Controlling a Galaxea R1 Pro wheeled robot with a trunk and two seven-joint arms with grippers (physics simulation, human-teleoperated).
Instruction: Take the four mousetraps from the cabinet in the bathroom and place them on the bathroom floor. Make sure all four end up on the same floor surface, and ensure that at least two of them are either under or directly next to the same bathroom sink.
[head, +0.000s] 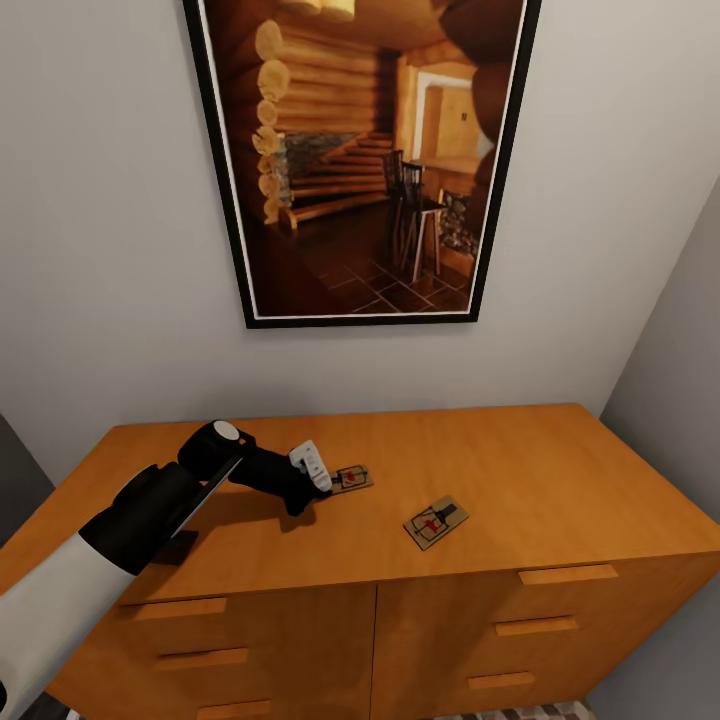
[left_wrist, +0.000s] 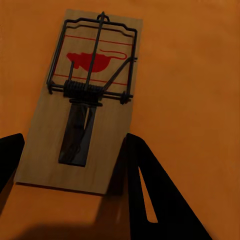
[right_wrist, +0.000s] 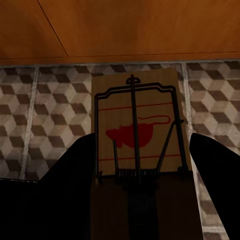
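Two mousetraps lie flat on top of the orange-brown cabinet (head: 560, 470). My left gripper (head: 330, 482) reaches the near end of the left mousetrap (head: 352, 477). In the left wrist view its black fingers (left_wrist: 150, 195) stand open on either side of that mousetrap (left_wrist: 80, 110), close to its edges. The other mousetrap (head: 436, 521) rests further right, near the front edge. In the right wrist view my right gripper (right_wrist: 142, 145) is shut on a third mousetrap (right_wrist: 135, 130), held above the cube-patterned bathroom floor (right_wrist: 50, 110) in front of the cabinet's base (right_wrist: 125, 25).
A large framed picture (head: 360, 160) of a log interior hangs on the wall above the cabinet. A grey wall (head: 680, 380) closes in on the right. Drawer fronts with bar handles (head: 567, 574) face me below.
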